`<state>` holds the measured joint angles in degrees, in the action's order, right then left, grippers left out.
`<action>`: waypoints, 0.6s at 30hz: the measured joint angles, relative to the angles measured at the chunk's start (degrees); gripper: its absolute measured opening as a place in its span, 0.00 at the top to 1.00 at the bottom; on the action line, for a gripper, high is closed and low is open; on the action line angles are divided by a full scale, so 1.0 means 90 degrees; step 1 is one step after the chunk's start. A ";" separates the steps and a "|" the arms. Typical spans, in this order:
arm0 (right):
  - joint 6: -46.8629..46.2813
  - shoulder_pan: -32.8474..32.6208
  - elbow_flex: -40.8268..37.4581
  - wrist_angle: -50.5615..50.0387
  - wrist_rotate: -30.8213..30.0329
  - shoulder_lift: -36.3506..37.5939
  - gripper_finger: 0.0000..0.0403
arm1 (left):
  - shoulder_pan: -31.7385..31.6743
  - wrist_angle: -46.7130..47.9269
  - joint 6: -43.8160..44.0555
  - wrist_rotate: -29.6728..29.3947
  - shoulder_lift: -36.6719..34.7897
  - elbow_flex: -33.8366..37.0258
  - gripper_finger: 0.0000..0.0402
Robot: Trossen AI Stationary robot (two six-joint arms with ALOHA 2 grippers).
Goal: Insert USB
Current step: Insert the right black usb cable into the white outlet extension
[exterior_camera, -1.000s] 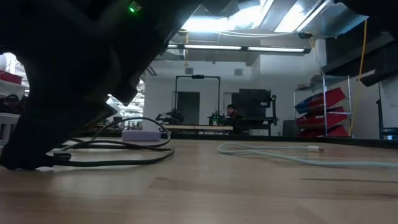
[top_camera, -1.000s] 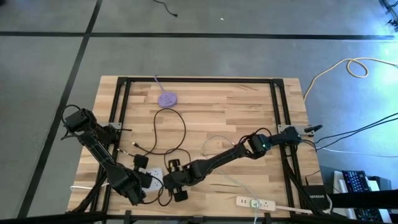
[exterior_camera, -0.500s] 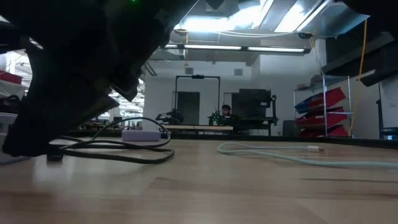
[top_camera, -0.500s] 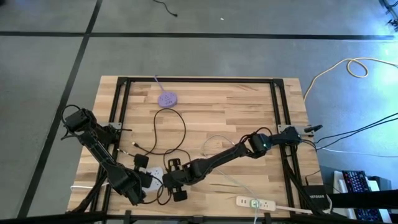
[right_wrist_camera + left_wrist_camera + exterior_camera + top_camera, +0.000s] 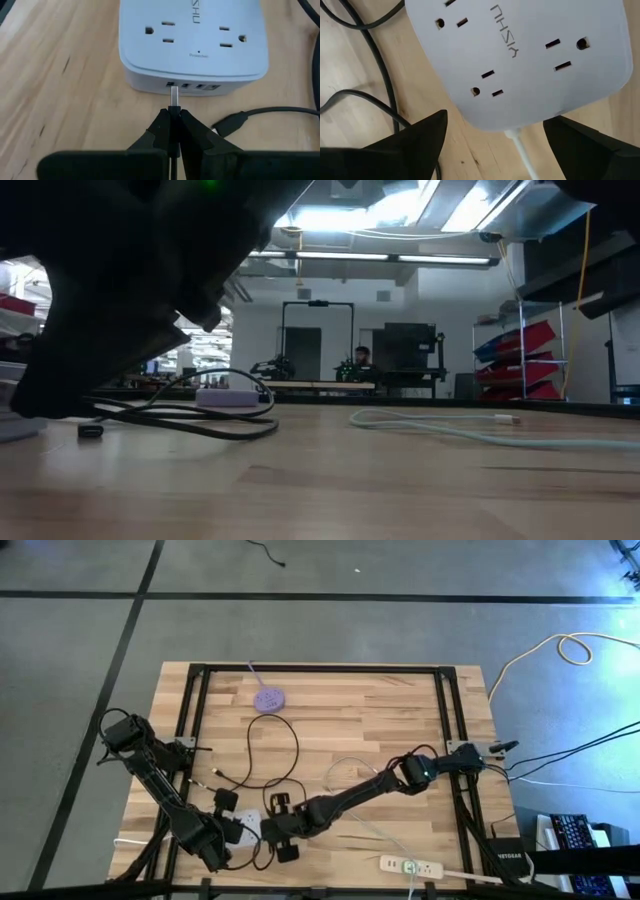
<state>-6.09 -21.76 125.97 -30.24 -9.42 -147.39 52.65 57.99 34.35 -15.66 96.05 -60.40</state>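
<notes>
With the metal tip of the USB plug [image 5: 174, 96] right at the row of ports on the front edge of the white power strip [image 5: 192, 42], this is the tense bit. The right tool [image 5: 173, 125] has its fingers pressed together on the plug, pinching it edge-on, and from the wrist view the tip looks lined up with the leftmost port, though whether it has entered the slot I cannot tell. Over on the other side, the left tool [image 5: 492, 137] sits with its fingers spread wide, straddling the strip's far end where the white cord [image 5: 522, 150] leaves it; the fingers look just beside the body, not clearly gripping it.

And that's the risk! If the strip isn't braced, a push from the right could simply shove it along the wooden surface [image 5: 60, 75] instead of seating the plug. A slight tilt or sideways offset could make the tip catch on the port's rim, and with such a thin pinch the plug might twist or slip back between the fingers. A loose black cable [image 5: 265, 114] lies just beside the approach and could snag
</notes>
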 joint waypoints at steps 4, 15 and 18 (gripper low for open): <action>-0.0026 0.0002 0.0000 0.0036 0.0164 0.0002 1.00 | 0.0002 -0.0007 0.0015 -0.0024 0.0000 0.0000 0.22; -0.0448 0.0091 0.0000 0.0046 0.0629 0.0010 1.00 | -0.0014 -0.0028 -0.0021 -0.0093 0.0000 0.0000 0.22; -0.0500 0.0092 0.0000 0.0046 0.0607 0.0010 1.00 | -0.0013 -0.0014 -0.0044 -0.0166 0.0000 0.0000 0.22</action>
<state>-10.59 -20.93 125.97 -29.82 -3.96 -147.30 52.53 57.87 33.96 -17.16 96.05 -60.40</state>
